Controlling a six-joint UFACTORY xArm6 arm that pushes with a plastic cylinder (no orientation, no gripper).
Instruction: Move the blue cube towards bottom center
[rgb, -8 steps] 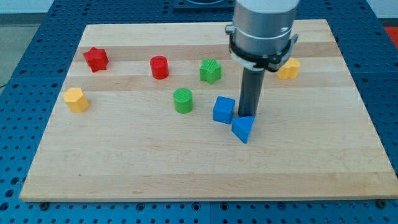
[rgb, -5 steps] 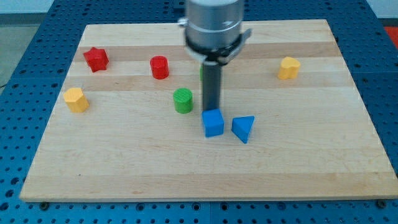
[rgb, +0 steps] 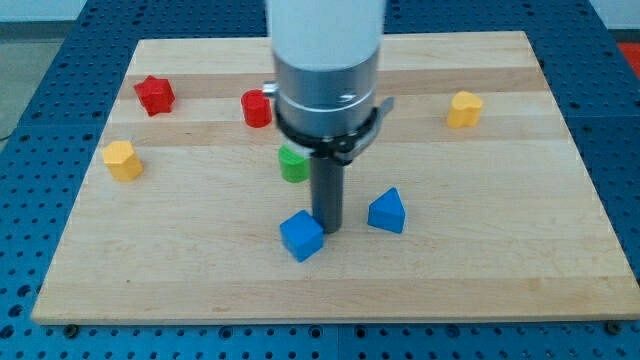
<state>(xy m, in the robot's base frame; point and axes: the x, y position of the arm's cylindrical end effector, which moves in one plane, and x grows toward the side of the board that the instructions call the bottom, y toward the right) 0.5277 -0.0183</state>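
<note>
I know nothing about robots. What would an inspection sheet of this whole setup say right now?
Surface: wooden board resting on a blue perforated table.
Job's things: blue cube, low on the board, a little to the view's left of centre.
My tip: tip touching the blue cube's upper right side, between it and the blue wedge.
Clutter: red star, red cylinder and green cylinder partly hidden by the arm, two yellow blocks.
Claw: nothing seen; the arm ends in a rod.
Cables: nothing seen.
Surroundings: the blue table around the board, a grey area beyond it at the top left and something red at the top right.
</note>
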